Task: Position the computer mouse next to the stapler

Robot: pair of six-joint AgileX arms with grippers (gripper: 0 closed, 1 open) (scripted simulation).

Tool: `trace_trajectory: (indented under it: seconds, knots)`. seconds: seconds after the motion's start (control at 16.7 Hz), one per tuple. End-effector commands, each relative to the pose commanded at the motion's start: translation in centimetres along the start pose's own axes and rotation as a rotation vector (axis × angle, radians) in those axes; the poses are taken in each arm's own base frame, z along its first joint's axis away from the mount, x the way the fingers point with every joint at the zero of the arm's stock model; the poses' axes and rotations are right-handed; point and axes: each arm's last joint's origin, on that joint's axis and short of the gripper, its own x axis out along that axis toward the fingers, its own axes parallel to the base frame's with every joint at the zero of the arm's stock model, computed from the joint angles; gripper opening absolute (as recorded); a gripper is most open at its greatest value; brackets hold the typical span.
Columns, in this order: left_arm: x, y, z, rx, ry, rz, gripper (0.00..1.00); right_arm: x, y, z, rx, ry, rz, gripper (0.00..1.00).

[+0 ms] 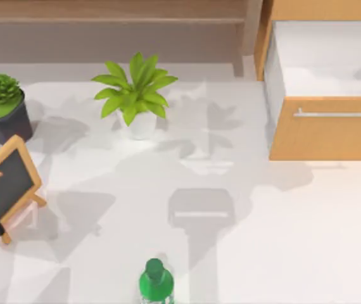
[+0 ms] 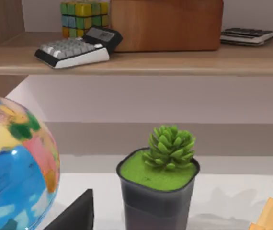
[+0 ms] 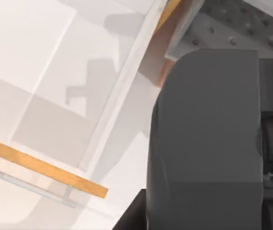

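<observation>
Left to right, top view: succulent pot (image 1: 3,107), chalkboard easel (image 1: 11,180), leafy plant (image 1: 136,92), green bottle (image 1: 155,282), open drawer (image 1: 323,130).

Computer mouse: whereabouts cannot tell. Stapler likewise.

Pincer state, either arm: cannot tell.

Grey bulk (image 3: 208,143) close in right wrist view, above the drawer; identity unclear. Bottle cut off at frame edge.

Risk, as judged: reaching without a located target, likely toppling a pot or the bottle.
</observation>
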Motion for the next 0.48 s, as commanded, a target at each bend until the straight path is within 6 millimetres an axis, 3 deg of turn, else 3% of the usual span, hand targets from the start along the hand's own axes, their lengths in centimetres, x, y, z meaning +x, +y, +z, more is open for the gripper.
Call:
trace_trajectory:
  seconds: [0.24,0.48]
  knots:
    - [0.0,0.0,0.0,0.000,0.000,0.000,1.00,0.8,0.4,-5.5,0.054,0.108,0.002,0.00]
    - [0.0,0.0,0.0,0.000,0.000,0.000,1.00,3.4,2.6,-12.5,0.164,0.276,0.050,0.00]
